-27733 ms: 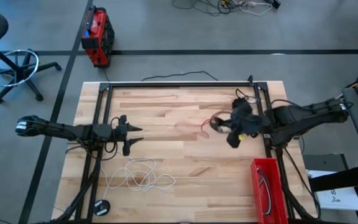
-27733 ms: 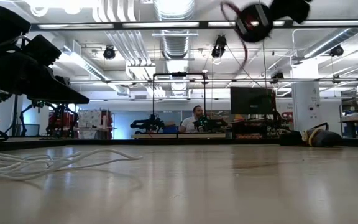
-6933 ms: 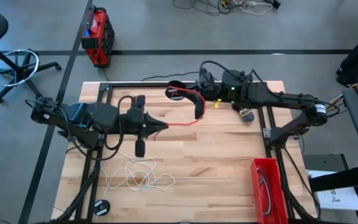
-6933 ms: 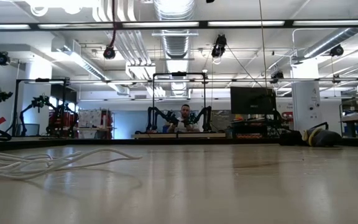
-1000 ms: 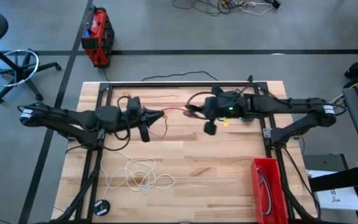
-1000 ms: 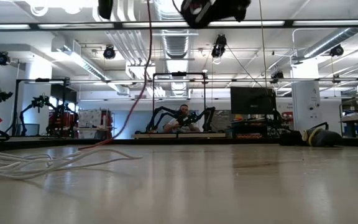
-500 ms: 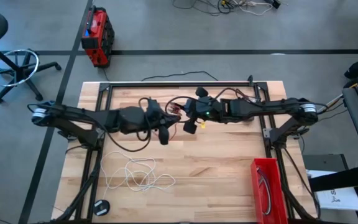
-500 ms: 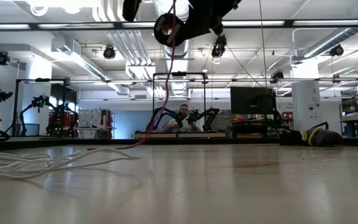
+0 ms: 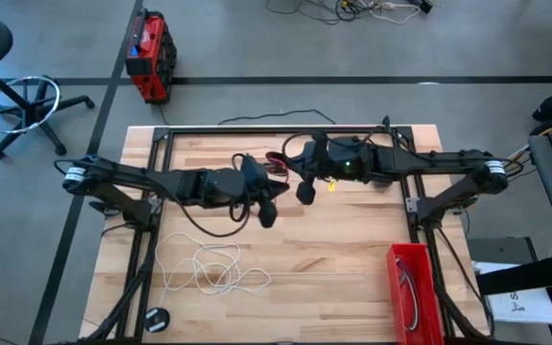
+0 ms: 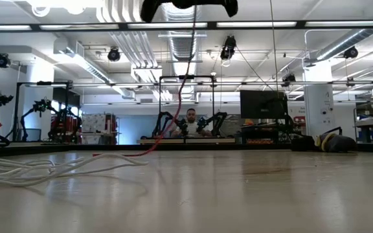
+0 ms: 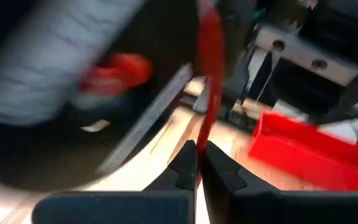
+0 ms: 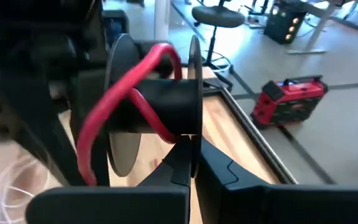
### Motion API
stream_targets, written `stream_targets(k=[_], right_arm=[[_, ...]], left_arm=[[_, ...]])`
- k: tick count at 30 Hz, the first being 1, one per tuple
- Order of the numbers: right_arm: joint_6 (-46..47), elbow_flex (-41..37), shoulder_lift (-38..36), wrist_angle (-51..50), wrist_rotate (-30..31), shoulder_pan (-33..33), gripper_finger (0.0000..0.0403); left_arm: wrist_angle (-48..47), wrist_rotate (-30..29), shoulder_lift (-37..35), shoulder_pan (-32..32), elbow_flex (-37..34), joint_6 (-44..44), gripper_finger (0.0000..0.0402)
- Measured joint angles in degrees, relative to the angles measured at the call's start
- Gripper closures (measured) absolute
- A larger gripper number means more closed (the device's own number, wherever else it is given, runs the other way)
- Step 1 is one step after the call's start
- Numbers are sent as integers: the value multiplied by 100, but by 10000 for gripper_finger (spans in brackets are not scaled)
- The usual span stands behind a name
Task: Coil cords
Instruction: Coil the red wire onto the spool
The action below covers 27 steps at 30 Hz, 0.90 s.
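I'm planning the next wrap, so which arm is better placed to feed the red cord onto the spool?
Left. Its gripper is shut on the red cord, beside the black spool, so it can likely guide it. The right gripper is shut on the spool.

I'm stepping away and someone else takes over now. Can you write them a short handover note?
Left hand: shut on the red cord, above mid-table.
Right hand: shut on the rim of a black spool, close beside the left hand.
Done: about one loose turn of red cord is on the spool.
Left: the red tail still trails to the table; the white cord lies loose near the front left.
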Motion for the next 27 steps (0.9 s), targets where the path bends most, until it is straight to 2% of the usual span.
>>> stream_targets(k=[3, 6, 13, 16, 24, 27], right_arm=[[59, 0, 2, 179, -3, 26, 403], [57, -4, -38, 162, -18, 42, 403], [-62, -9, -566, -101, -650, 51, 403], [-120, -22, -746, -293, -740, 75, 403], [-210, -22, -985, -563, -737, 133, 403], [-210, -22, -1009, -540, -739, 131, 403]], left_arm=[[307, -3, 186, 4, -37, 57, 401], [129, -8, 223, 4, -39, 34, 401], [-186, -344, 86, -42, -114, 62, 401], [-150, -390, 64, -44, -129, 291, 397], [452, -384, 221, -68, -190, 1124, 390], [1017, -361, 229, -83, -425, 1438, 391]])
